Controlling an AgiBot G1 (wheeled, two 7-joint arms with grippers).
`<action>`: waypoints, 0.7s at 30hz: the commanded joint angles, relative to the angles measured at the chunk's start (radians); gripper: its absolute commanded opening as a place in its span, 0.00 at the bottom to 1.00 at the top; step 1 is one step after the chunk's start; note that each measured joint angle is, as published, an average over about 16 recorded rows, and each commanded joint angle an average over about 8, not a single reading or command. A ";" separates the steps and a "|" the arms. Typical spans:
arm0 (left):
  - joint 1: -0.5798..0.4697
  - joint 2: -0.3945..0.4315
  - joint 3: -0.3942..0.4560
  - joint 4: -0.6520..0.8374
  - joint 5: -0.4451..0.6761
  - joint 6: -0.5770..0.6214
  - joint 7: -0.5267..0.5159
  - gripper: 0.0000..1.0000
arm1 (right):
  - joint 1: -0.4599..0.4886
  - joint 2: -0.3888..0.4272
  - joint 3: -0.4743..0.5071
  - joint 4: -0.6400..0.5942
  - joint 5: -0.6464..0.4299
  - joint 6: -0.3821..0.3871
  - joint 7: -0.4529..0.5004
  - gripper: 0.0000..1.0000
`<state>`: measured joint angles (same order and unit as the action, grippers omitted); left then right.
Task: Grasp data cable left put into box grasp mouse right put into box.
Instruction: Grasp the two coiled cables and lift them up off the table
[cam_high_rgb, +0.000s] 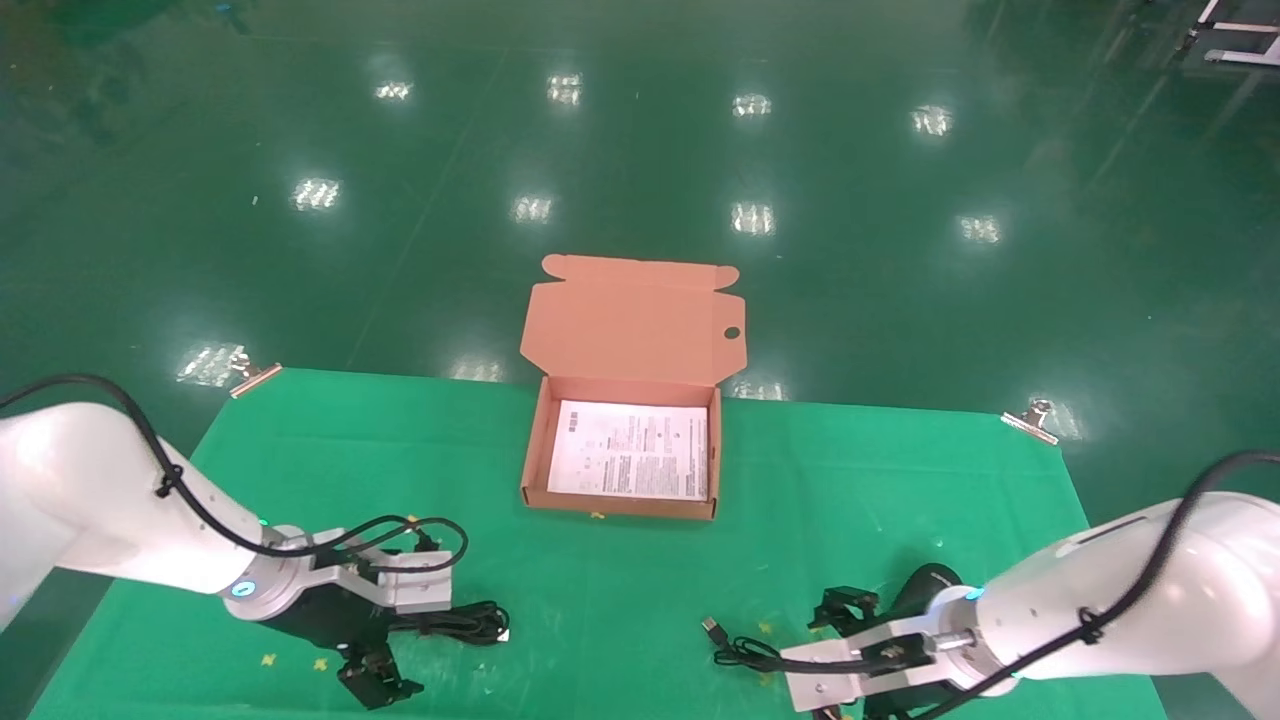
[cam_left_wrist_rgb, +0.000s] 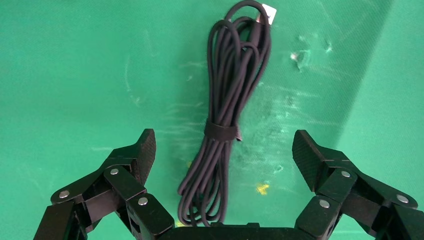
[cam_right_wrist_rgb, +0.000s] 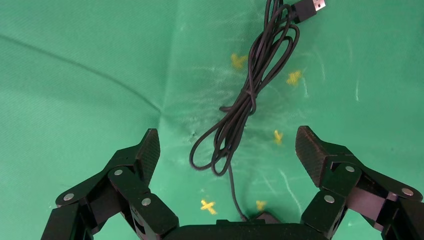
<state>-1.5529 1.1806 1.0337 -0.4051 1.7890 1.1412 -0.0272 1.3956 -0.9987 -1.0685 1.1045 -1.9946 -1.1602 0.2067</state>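
At the left of the green tabletop (cam_high_rgb: 640, 600), the left hand (cam_left_wrist_rgb: 223, 150) hung low over the data cable (cam_left_wrist_rgb: 230, 100), its jaws spread wide with 1 finger on either side of the bundle and neither touching it. The data cable lay flat on the cloth as an elongated coil, bound at its middle by a dark tie, with a small white tag (cam_left_wrist_rgb: 269, 12) at its far end. At centre, the box (cam_high_rgb: 625, 400) stood open at the far edge of the tabletop, lid flap raised and the white leaflet (cam_high_rgb: 630, 450) lying bare as its floor; neither item was in it. At the right, the right hand (cam_right_wrist_rgb: 227, 150) was likewise spread wide and empty, hanging above the mouse's loose cord (cam_right_wrist_rgb: 245, 105), which trailed out to a USB plug (cam_right_wrist_rgb: 310, 7). The mouse (cam_high_rgb: 925, 590) sat on the cloth close beneath the right wrist, only a sliver of it showing in the wrist view. Judgement: both grasps were yet to be made. Risks noted: the left hand might close on only some of the loops if it came down off the tie, letting the bundle sag or snag on the box wall; the right hand appeared lined up over the cord rather than the mouse body, so closing there could lift the cord alone and drag the mouse.
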 joint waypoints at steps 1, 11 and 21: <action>-0.006 0.010 -0.003 0.032 -0.003 -0.009 0.014 1.00 | 0.002 -0.013 -0.001 -0.017 0.000 0.003 -0.004 1.00; -0.031 0.056 -0.004 0.139 -0.002 -0.035 0.087 1.00 | -0.002 -0.055 -0.009 -0.099 -0.021 0.040 -0.022 1.00; -0.043 0.074 -0.007 0.210 -0.007 -0.051 0.120 0.10 | -0.016 -0.062 -0.004 -0.122 -0.042 0.103 -0.019 0.00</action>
<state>-1.5946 1.2532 1.0266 -0.2028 1.7825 1.0912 0.0902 1.3806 -1.0605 -1.0733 0.9848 -2.0358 -1.0637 0.1872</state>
